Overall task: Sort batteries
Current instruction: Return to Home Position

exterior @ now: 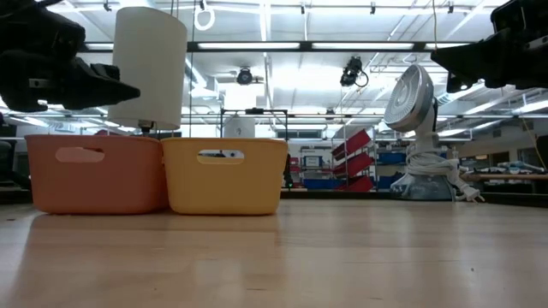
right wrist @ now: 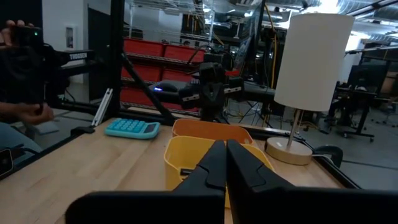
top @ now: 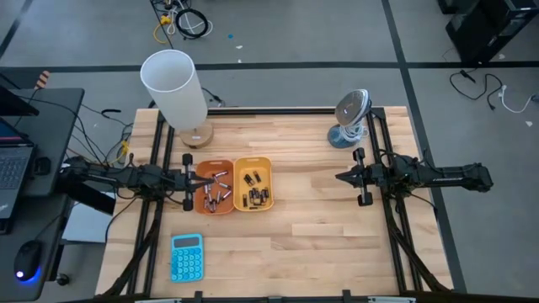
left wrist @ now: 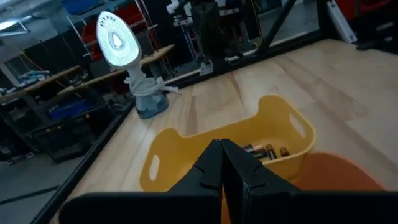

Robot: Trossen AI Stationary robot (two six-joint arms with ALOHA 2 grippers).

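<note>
**Wooden counter, open workshop: battery sort, status at close-out**

Setting: pale plank counter (top: 320,244) on a grey workshop floor, with shelving and benches in the room beyond.

Contents, task items:
- Silvery-grey batteries (top: 216,190): a loose heap inside the orange bin (exterior: 94,184).
- Dark batteries (top: 257,195): a small group inside the yellow bin (exterior: 224,184), lying towards its near end.
- The two bins stand side by side with walls touching, the orange one on the left, roughly squared to the counter edge.

Contents, other:
- Lamp (top: 175,84) with a white shade, behind the orange bin.
- Small fan (top: 351,118), back right.
- Blue calculator (top: 186,257), front left.

Arms:
- Left tool (top: 199,179): fingers together on nothing. It is raised over the orange bin's left rim and touches no cell.
- Right tool (top: 339,177): fingers together on nothing. It sits over bare boards in front of the fan, well apart from the yellow bin.

Status (judgement): the sort appears done. Each colour sits in its own bin, and no stray of the other colour can be picked out. The cells are tiny, so a single misfile could go unseen. No cell can be made out on the boards outside the bins. Nothing is held by either arm. What is left seems only to be parking: both arms lie level and drawn back by their side rails, the right one already at rest and the left one all but there.
</note>
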